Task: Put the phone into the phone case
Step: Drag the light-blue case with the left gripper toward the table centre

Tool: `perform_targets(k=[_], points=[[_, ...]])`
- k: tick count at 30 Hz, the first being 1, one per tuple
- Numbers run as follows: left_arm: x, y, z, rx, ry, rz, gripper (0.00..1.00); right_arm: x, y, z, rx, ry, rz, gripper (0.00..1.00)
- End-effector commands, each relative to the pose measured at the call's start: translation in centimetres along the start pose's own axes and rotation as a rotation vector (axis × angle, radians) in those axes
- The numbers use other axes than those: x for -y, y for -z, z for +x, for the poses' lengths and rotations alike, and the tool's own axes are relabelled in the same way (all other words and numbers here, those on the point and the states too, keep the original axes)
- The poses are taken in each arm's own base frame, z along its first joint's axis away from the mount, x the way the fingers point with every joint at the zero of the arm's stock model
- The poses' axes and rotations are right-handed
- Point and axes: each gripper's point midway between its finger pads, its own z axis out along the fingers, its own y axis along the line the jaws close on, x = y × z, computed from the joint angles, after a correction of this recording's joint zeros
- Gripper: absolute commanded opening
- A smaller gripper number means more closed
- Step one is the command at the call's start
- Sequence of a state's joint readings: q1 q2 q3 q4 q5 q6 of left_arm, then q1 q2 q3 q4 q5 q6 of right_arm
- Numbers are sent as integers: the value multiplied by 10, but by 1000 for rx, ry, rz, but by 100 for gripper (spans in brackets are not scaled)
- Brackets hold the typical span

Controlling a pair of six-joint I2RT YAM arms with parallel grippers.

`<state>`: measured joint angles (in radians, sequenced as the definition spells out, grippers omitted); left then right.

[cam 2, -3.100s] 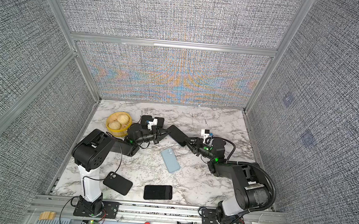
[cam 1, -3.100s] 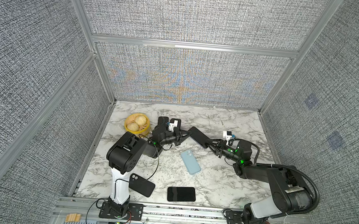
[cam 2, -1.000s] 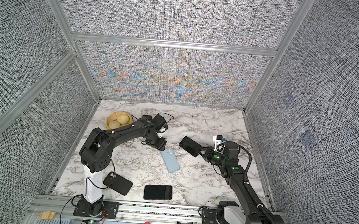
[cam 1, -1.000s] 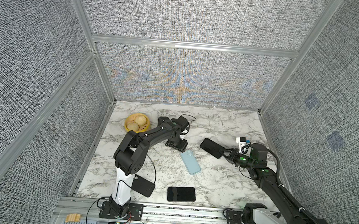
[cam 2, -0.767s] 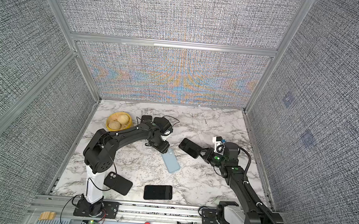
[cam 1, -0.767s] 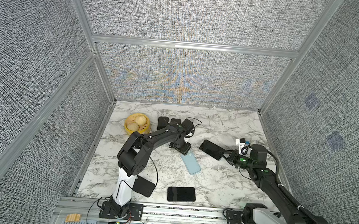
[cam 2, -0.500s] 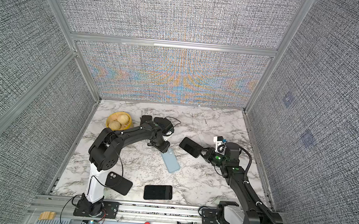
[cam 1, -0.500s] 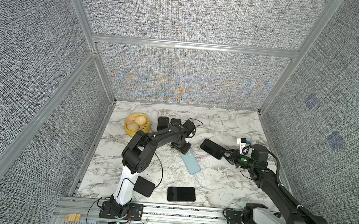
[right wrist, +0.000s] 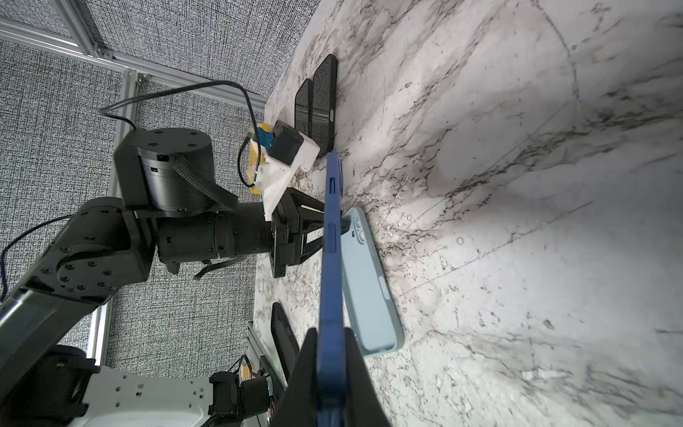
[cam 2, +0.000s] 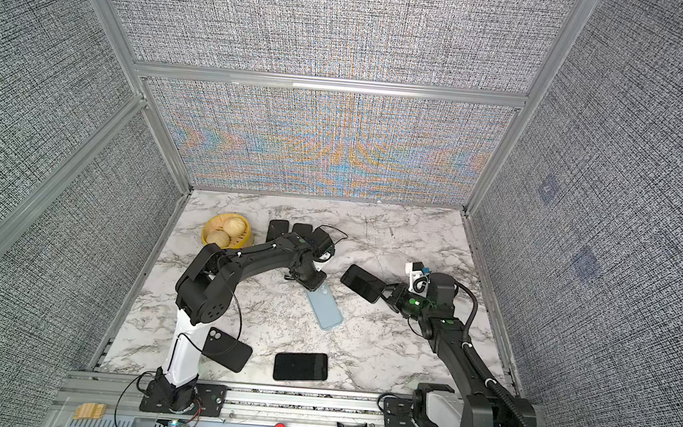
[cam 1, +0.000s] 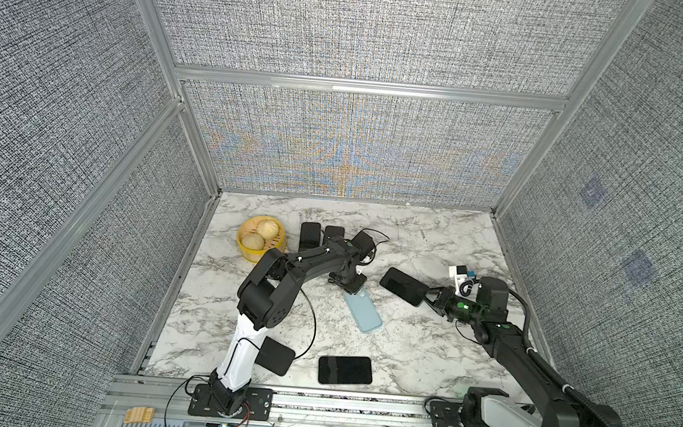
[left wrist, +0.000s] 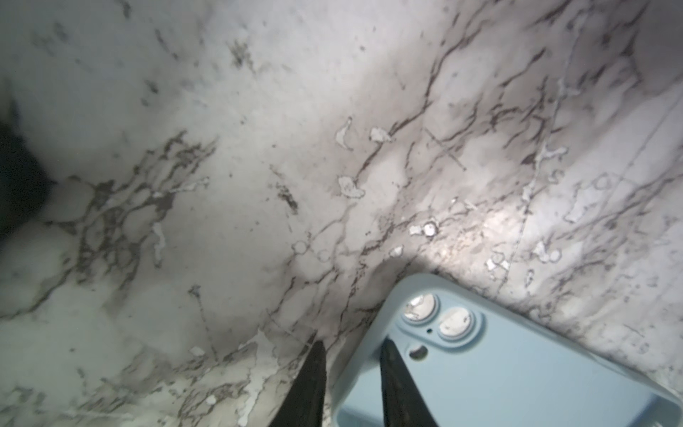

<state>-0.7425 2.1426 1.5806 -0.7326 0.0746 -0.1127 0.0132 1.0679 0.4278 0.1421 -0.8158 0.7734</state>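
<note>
Phone (cam 1: pixel 403 286) hangs right of centre, clamped by the right tool (cam 1: pixel 426 299). Left tool (left wrist: pixel 351 345), narrow, straddles the rim of the phone case (cam 1: pixel 363 310) lying mid-frame on the surface (cam 1: pixel 433 238), perhaps pinching it.

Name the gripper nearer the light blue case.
Left. The left gripper straddles the case at its camera-end rim, one finger inside and one outside. The right gripper, holding the phone, is apart from it, rightward in a top view.
</note>
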Motion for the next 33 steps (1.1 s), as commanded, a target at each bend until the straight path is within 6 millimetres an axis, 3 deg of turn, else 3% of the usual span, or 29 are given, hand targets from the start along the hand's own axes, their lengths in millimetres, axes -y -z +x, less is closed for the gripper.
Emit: perform_targets(k=[1, 11, 19, 27, 33], points=[[3, -2, 2, 3, 13, 26, 26, -9, 0, -6, 16, 42, -37, 0], [-5, 2, 12, -14, 71, -20, 9, -6, -1, -4, 5, 43, -26, 0], [-30, 12, 37, -39, 227, -101, 0, -11, -2, -2, -27, 69, -52, 0], [-52, 24, 74, -32, 497, -101, 0, -35, -9, 7, -139, 74, -208, 0], [-40, 17, 84, -19, 630, -11, 0, -39, -26, 25, -262, 56, -241, 0]])
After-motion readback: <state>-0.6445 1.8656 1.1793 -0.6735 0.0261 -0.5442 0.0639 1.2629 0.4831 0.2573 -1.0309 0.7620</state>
